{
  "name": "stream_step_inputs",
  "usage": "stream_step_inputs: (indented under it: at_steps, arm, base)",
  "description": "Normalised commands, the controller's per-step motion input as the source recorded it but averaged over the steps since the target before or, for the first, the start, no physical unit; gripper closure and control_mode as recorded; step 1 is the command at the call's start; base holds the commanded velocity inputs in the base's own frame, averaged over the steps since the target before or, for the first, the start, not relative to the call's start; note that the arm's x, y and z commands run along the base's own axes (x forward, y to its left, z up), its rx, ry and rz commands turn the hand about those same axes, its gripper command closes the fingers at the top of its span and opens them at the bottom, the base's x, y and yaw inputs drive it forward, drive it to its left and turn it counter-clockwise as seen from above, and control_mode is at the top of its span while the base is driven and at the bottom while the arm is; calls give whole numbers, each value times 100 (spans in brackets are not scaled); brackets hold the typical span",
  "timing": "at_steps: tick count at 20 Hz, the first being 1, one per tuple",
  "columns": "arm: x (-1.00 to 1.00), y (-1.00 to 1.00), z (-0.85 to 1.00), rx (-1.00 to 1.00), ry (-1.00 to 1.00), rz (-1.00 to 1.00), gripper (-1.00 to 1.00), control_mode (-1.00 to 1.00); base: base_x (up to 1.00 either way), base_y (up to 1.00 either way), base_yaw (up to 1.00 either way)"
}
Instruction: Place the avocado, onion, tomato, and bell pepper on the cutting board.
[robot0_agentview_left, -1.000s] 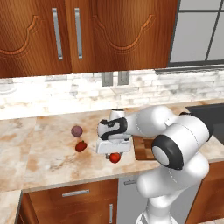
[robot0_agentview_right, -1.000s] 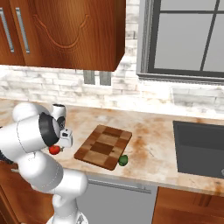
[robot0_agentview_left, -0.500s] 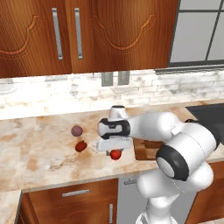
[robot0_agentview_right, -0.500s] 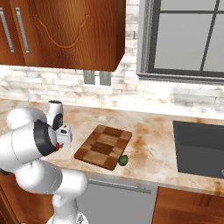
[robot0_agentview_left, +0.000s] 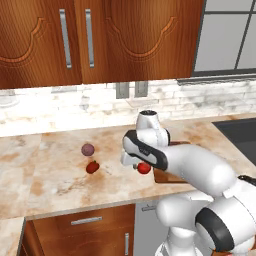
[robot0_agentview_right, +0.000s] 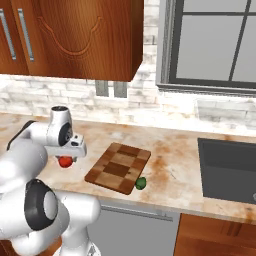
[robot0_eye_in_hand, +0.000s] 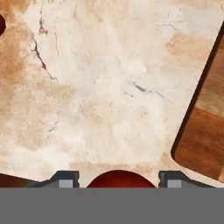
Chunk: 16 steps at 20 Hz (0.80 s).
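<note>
In the left base view, the tomato (robot0_agentview_left: 144, 168) is seen pinched in the claw (robot0_agentview_left: 140, 167), seemingly lifted off the table (robot0_agentview_left: 60, 180); the onion (robot0_agentview_left: 88, 149) and bell pepper (robot0_agentview_left: 92, 167) lie at nine o'clock of it. In the right base view, the cutting board (robot0_agentview_right: 118, 168) is bare, the avocado (robot0_agentview_right: 141, 183) just beside its near edge. In the hand view, the board's corner is found at three o'clock. A carry toward the board is called for next.
</note>
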Motion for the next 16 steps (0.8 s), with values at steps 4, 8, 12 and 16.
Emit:
stream_step_inputs:
  at_steps: [4,8,12,16]
  arm:
    - [-4,-63,39,-2,-8,0,100,-100]
    - [0,-63,25,0,-1,-3,100,-100]
    - [2,-65,21,0,0,-6,100,-100]
    - [30,-48,9,0,2,-2,100,-100]
  base:
    - [0,0,0]
    - [0,0,0]
    - [0,0,0]
    - [0,0,0]
